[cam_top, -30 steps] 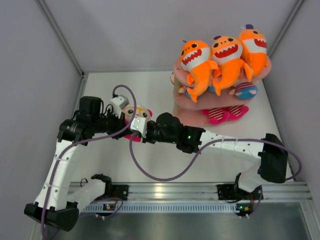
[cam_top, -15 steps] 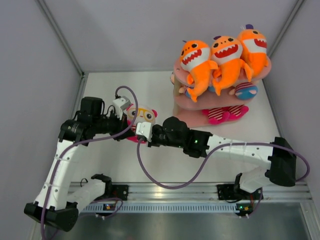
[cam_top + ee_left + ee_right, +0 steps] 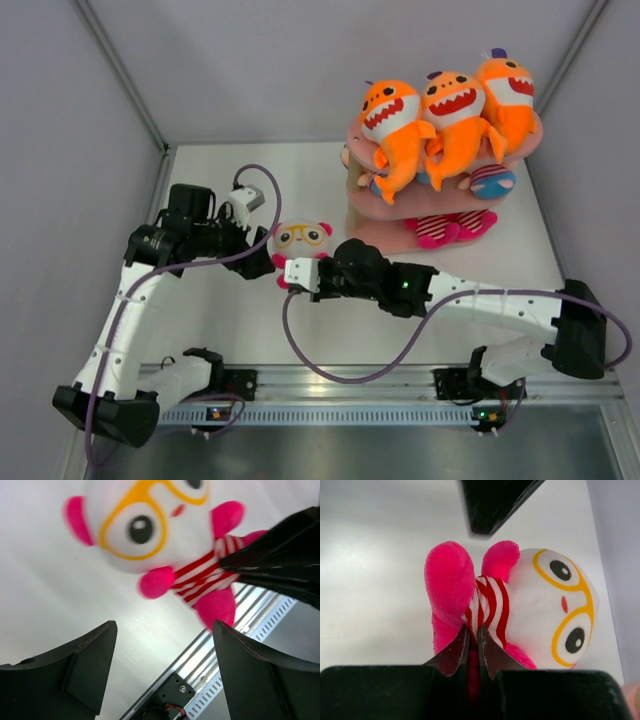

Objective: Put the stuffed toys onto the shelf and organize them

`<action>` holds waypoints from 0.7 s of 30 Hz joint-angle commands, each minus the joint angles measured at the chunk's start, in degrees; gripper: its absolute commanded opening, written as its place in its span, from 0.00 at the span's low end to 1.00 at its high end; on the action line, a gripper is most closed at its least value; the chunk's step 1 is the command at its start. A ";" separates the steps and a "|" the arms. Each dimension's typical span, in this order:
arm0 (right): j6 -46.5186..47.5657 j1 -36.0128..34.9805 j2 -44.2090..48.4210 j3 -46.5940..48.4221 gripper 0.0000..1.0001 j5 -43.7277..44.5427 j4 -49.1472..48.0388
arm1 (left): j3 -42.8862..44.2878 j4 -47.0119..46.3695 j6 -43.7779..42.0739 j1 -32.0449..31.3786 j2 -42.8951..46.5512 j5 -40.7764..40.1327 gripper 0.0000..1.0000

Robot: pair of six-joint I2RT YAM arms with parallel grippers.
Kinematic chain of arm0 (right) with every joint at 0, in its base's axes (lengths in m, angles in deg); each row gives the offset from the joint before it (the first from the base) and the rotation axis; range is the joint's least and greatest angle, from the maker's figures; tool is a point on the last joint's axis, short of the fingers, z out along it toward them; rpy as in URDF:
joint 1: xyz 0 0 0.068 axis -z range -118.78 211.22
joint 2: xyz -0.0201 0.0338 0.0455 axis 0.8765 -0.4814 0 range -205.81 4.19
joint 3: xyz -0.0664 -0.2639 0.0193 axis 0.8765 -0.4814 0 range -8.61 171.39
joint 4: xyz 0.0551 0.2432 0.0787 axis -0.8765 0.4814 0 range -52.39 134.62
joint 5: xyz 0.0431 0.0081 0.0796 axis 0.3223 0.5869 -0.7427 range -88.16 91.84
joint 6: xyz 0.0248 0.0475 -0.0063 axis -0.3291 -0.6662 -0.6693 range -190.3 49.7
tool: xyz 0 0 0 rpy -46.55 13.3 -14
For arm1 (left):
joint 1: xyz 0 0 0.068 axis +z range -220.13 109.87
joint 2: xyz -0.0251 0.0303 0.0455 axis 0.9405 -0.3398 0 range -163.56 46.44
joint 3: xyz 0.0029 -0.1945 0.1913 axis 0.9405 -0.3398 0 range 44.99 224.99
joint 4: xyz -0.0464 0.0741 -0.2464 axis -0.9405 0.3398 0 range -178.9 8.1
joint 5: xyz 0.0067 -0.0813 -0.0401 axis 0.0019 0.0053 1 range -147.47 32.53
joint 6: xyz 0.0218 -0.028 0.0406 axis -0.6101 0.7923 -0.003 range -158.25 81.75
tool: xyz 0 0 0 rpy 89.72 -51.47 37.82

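A small doll (image 3: 301, 238) with a white head, yellow glasses, pink ears and a red-white striped body hangs over the table's left middle. My right gripper (image 3: 298, 275) is shut on its striped body (image 3: 487, 602), jaws pinching the cloth (image 3: 473, 632). My left gripper (image 3: 262, 263) stands open just left of the doll, and the left wrist view shows nothing between its fingers (image 3: 162, 647), with the doll (image 3: 150, 535) beyond them. The pink shelf (image 3: 372, 212) stands at the back right. Three orange sharks (image 3: 455, 105) sit on its top board.
Striped dolls lie on the shelf's middle tier (image 3: 491, 182) and bottom tier (image 3: 445, 228). A metal rail (image 3: 380, 385) runs along the near edge. Grey walls close in the left, back and right. Purple cables loop off both wrists (image 3: 340, 350).
My left gripper has opened and let go of the doll. The right gripper, still shut on the doll, has carried it a little right and toward the near edge.
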 commanded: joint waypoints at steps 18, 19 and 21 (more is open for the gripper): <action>4.27 2.93 23.72 -9.78 0.00 16.35 30.87 | -2.77 -2.14 -2.31 0.22 -1.56 -20.09 0.88; 3.66 2.93 23.46 -9.43 0.00 16.79 31.84 | -2.95 -2.15 -2.22 0.22 -1.47 -20.27 0.88; 3.30 2.84 22.93 -8.20 0.00 18.55 34.04 | -3.13 -2.23 -2.14 0.31 -1.56 -20.19 0.88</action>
